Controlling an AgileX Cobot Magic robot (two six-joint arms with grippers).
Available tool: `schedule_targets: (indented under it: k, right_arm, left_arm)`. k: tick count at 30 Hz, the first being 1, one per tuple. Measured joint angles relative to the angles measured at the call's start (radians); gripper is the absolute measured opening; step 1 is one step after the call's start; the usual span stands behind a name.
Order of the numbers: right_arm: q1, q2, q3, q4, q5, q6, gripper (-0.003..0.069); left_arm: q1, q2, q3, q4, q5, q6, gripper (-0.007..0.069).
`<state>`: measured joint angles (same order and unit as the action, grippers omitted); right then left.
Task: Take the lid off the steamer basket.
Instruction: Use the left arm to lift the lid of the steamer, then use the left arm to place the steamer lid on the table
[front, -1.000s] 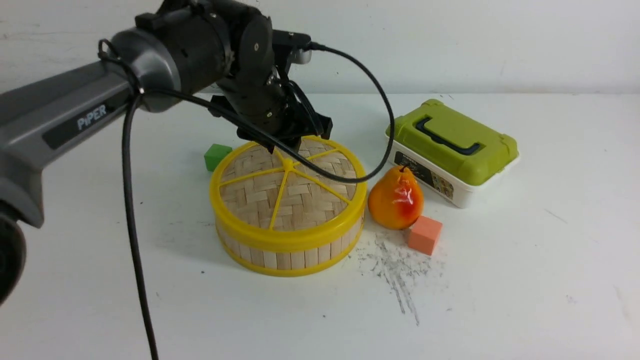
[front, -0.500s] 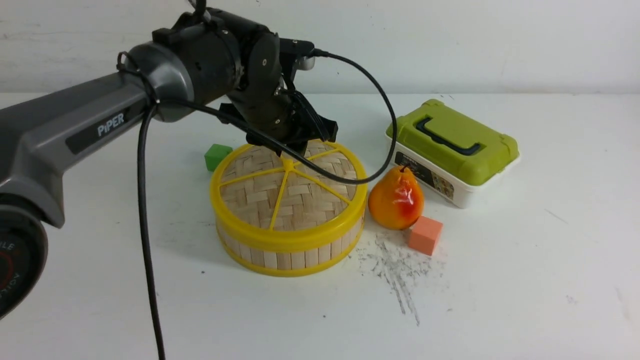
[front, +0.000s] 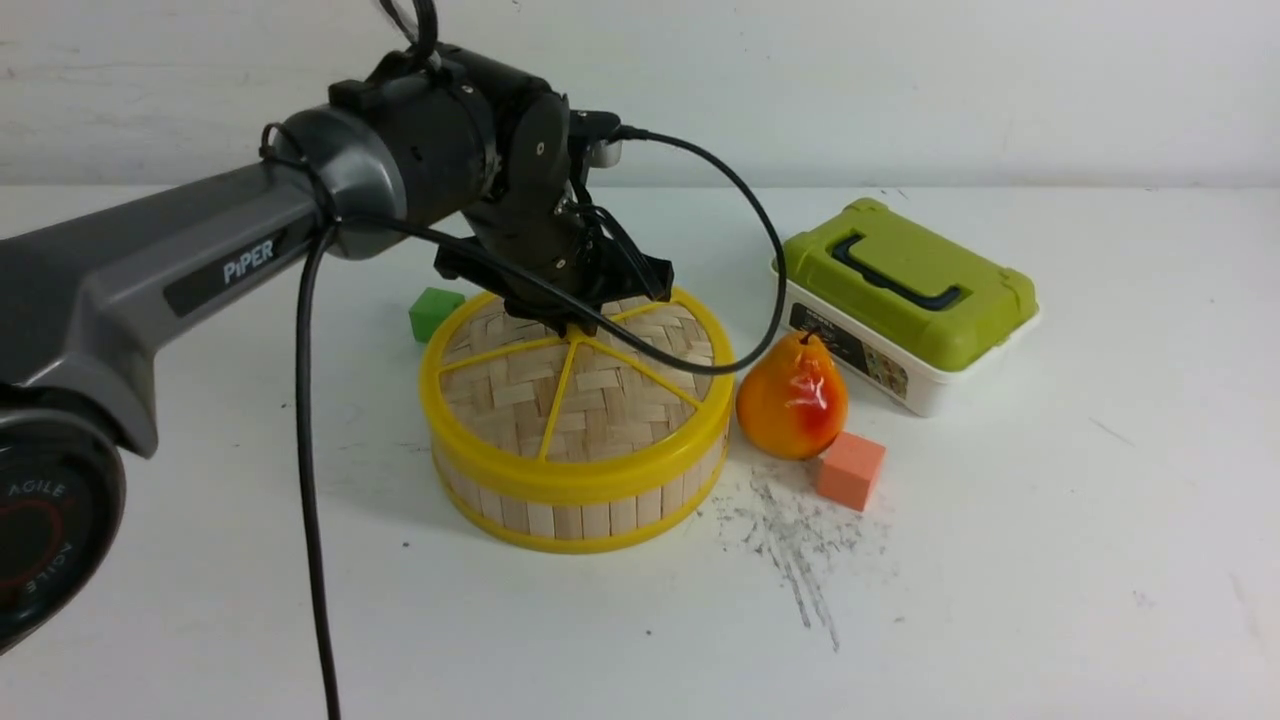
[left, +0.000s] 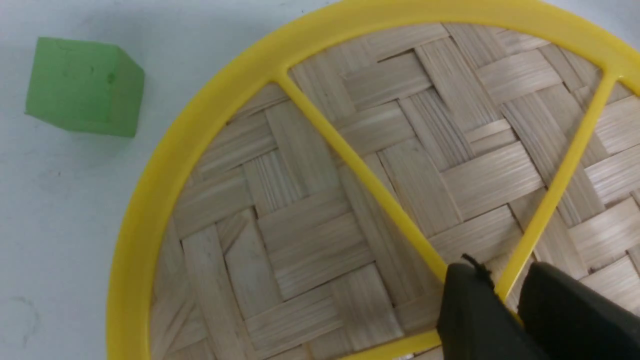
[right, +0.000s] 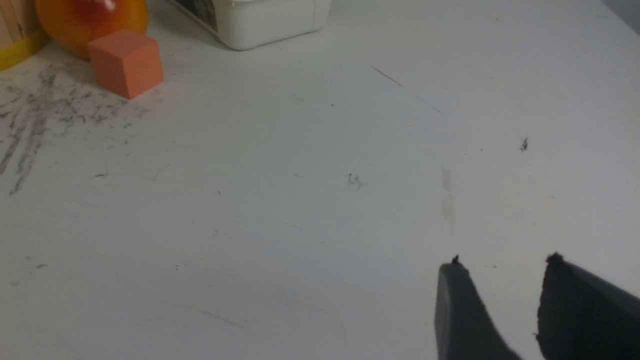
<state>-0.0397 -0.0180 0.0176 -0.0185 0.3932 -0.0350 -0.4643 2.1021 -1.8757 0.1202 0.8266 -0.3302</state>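
The lid (front: 590, 390), woven pale bamboo with a yellow rim and spokes, sits flat on the steamer basket (front: 580, 515) in the middle of the table. My left gripper (front: 575, 322) reaches down onto the lid's centre. In the left wrist view its black fingers (left: 470, 310) stand close together astride a yellow spoke where it meets the hub of the lid (left: 310, 200). Yellow plastic fills the gap between them, so the gripper (left: 500, 272) is shut on the lid. My right gripper (right: 502, 262) appears only in its own wrist view, open above bare white table.
A green cube (front: 435, 312) lies just behind the basket on the left. An orange-red pear (front: 792, 397) touches the basket's right side, with an orange cube (front: 850, 470) in front of it. A white box with a green lid (front: 905, 300) stands at the back right.
My left arm has come down and forward onto the lid's centre, and its jaws have closed from half open onto the hub. The lid and basket have not moved.
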Motion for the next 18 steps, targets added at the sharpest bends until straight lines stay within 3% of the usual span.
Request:
schedule_targets:
  k: [14, 18]
  right_arm:
    - [0.0, 0.0, 0.0, 0.0, 0.0, 0.0, 0.0239]
    - [0.0, 0.0, 0.0, 0.0, 0.0, 0.0, 0.0239]
  left_arm:
    - [0.0, -0.132, 0.003, -0.007, 0.001, 0.0, 0.011]
    - [0.0, -0.228, 0.003, 0.045, -0.009, 0.0, 0.011]
